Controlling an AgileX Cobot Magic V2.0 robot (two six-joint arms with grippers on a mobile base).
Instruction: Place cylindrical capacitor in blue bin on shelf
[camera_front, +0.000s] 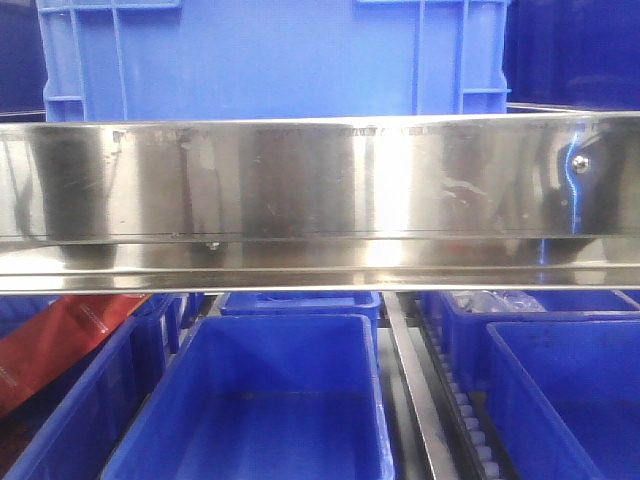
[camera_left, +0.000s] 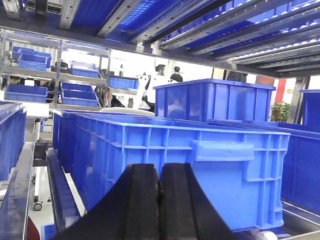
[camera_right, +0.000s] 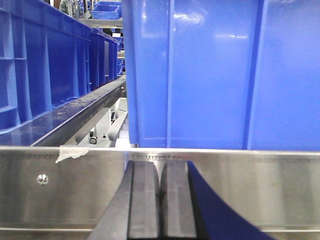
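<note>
Both grippers, left (camera_left: 159, 200) and right (camera_right: 161, 200), have fingers pressed together, holding nothing; I see no capacitor, so I search before reaching past the rail (camera_front: 320, 180).

- Glared hard across the shelf (camera_front: 320, 190) rail, white streaks near centre and right.
- Blew out to white behind the blue bin (camera_left: 200, 165) in the left wrist view.
- Stayed soft and slightly blurred throughout, dim underneath the rail.
</note>
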